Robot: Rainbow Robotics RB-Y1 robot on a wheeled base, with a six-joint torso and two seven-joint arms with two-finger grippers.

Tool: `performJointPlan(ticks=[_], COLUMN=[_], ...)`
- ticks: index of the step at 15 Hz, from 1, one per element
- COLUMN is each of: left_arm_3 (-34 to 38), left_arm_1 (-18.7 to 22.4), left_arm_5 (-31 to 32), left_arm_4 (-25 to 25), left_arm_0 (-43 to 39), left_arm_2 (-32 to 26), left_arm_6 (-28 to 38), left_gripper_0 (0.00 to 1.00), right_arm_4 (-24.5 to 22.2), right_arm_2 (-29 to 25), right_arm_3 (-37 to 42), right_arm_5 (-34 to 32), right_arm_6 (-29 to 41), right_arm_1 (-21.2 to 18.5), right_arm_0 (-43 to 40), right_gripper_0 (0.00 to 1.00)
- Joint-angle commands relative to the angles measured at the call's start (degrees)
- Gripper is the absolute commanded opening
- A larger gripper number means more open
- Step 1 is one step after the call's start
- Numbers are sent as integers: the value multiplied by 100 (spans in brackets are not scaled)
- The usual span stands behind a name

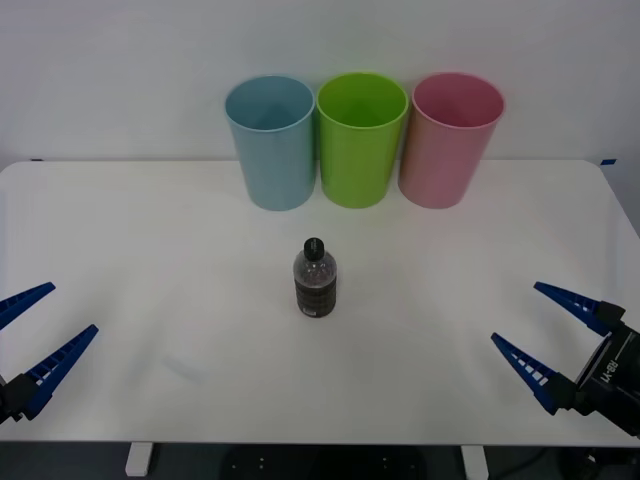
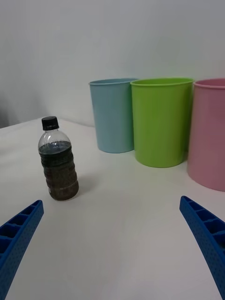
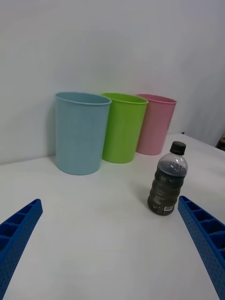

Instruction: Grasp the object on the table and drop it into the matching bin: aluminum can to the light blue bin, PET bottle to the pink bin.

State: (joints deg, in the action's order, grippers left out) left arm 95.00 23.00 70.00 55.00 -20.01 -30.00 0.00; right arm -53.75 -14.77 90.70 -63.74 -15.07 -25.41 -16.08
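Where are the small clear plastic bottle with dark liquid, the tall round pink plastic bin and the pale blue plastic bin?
small clear plastic bottle (image 1: 314, 287), front view, on its dark label.
tall round pink plastic bin (image 1: 445, 160), front view, on its outer wall.
pale blue plastic bin (image 3: 78, 140), left wrist view, on its outer wall.

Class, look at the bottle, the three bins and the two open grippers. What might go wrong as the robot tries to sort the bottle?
1. The PET bottle stands upright, narrow and alone on the table; a sideways nudge from a finger may topple it.
2. The pink bin stands right beside the lime green bin, so an off-centre drop could land in the wrong one.
3. The left gripper and right gripper both start far from the bottle, so reaches are long.
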Motion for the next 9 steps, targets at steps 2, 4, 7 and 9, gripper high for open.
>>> performJointPlan(ticks=[2, 4, 7, 9], left_arm_3=[0, 0, 0, 0], left_arm_1=[0, 0, 0, 0], left_arm_5=[0, 0, 0, 0], left_arm_4=[0, 0, 0, 0], left_arm_0=[1, 1, 1, 1], left_arm_2=[0, 0, 0, 0], left_arm_6=[0, 0, 0, 0], left_gripper_0=[100, 100, 100, 100], right_arm_4=[58, 154, 260, 260], right_arm_2=[554, 870, 1319, 1530], right_arm_3=[-202, -202, -211, -202], right_arm_5=[345, 617, 1004, 1179], right_arm_6=[-523, -602, -708, -769], right_arm_1=[1, 1, 9, 9], right_arm_0=[246, 325, 457, 545], right_gripper_0=[100, 100, 100, 100])
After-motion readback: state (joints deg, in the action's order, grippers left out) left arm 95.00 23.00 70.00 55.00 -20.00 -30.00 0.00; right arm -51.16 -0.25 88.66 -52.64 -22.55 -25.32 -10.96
